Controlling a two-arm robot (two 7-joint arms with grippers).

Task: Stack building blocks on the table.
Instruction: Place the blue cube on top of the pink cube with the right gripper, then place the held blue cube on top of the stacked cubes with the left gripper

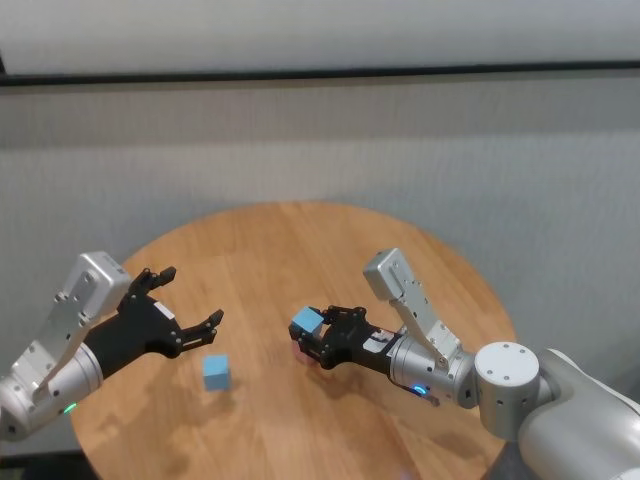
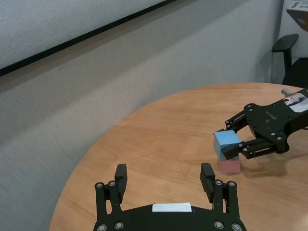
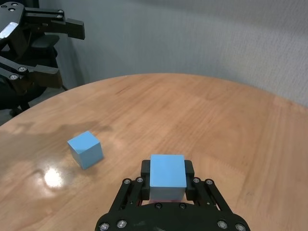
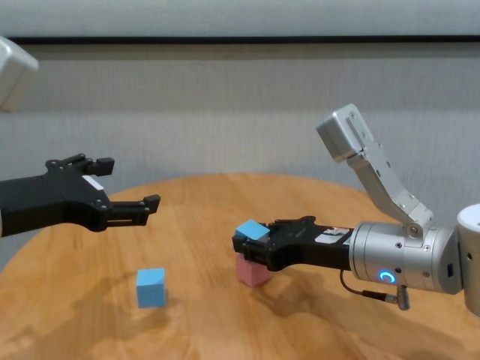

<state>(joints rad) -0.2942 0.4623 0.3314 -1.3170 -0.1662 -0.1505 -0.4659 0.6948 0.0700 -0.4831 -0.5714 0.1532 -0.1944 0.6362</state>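
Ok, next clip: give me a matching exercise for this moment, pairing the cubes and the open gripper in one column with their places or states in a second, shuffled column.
Things:
1. pink matte cube
2. light blue matte cube near the left arm
3. light blue matte cube in the right gripper
4. left gripper

States:
A. open, hovering above the round wooden table
B. clamped between black fingers, right above the pink cube
C. lying alone on the wood
D. on the table, under the held cube

Pairs: 1-D, 2-C, 3-B, 4-A

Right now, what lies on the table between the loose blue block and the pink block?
Nothing: in the chest view only bare table separates the loose blue block from the pink block. The head view shows the same gap.
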